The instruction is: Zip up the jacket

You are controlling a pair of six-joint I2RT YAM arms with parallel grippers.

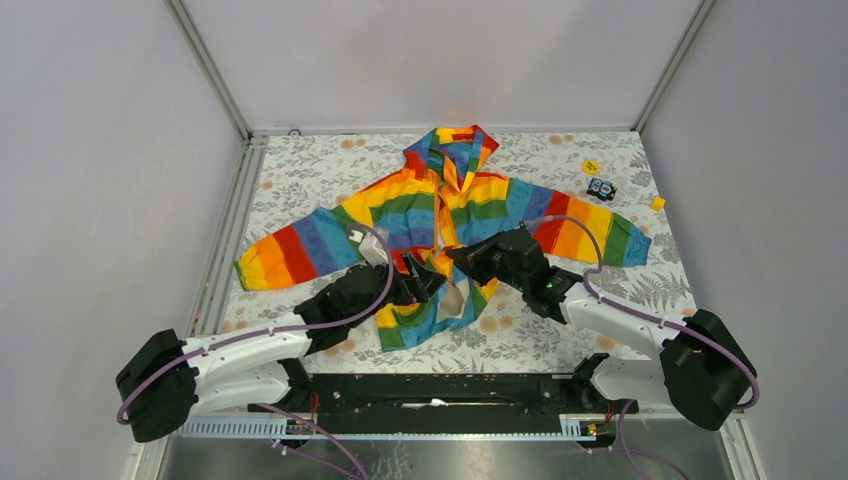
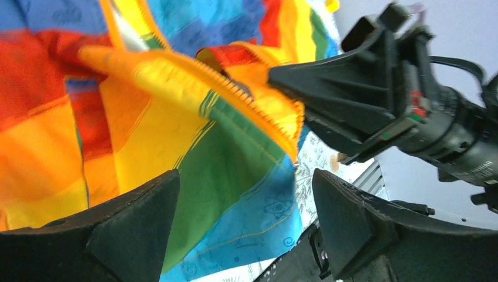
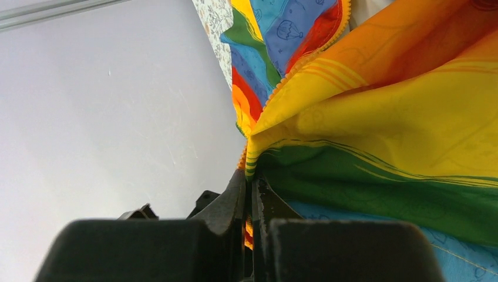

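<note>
The rainbow-striped jacket (image 1: 470, 200) lies on the table with its hood at the far side, both sleeves spread and the lower front open, showing white lining. My right gripper (image 1: 458, 256) is shut on the orange zipper edge of the front panel (image 3: 276, 126) and holds it lifted; its tips (image 3: 251, 179) pinch the fabric. My left gripper (image 1: 428, 281) is open right beside it. Its fingers (image 2: 141, 223) stand wide apart around the green and blue lower front panel (image 2: 235, 176) without gripping it. The right gripper also shows in the left wrist view (image 2: 352, 88), on the zipper teeth.
The floral tablecloth (image 1: 600, 290) covers the table. A yellow disc (image 1: 590, 166), a small black and blue object (image 1: 601, 188) and a small yellow block (image 1: 657, 203) lie at the far right. Grey walls enclose the table; a metal rail (image 1: 225, 250) runs along the left.
</note>
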